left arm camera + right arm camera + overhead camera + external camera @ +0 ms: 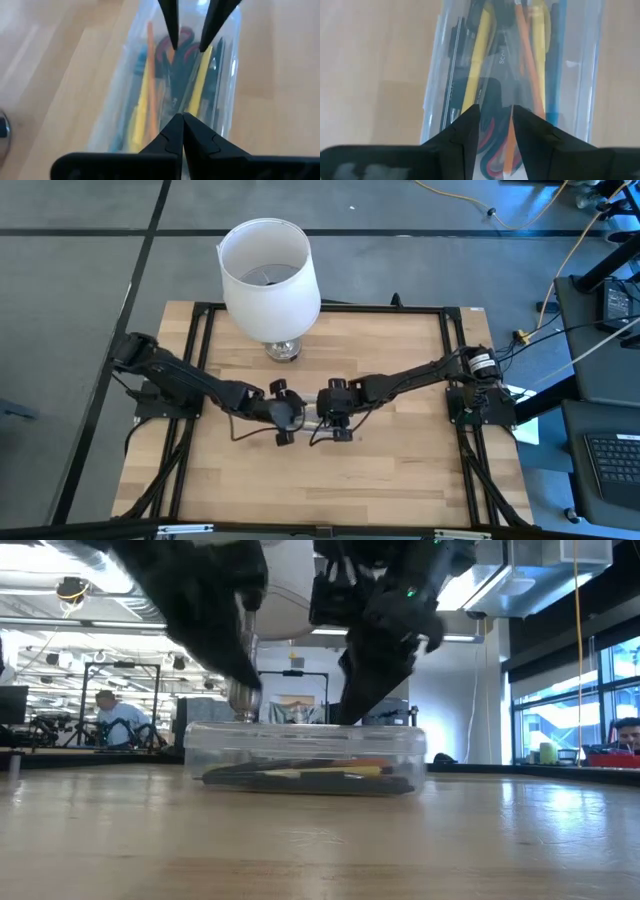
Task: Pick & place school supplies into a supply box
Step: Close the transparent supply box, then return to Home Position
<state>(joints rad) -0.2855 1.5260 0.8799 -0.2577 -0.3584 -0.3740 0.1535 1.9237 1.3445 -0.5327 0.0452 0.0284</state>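
The clear supply box [305, 745] stands on the table's middle, under both grippers. Inside lie yellow pencils [145, 95], orange and dark pens [527, 65] and the red-handled scissors [182, 42]. My left gripper [182, 116] is shut and hangs over the box's left end [298, 418]. My right gripper [496, 112] is open, a small gap between its fingers, over the right end above the scissors' handles [487, 150]. In the low view its fingers [348, 710] reach down to about rim height. In the high view the grippers hide most of the box.
A large white lampshade [270, 275] on a metal base [283, 350] stands behind the box toward the far edge. Black frame rails [195, 360] run along the table's sides. Bare wood [320, 480] lies toward the near edge. People [105, 710] sit in the room beyond.
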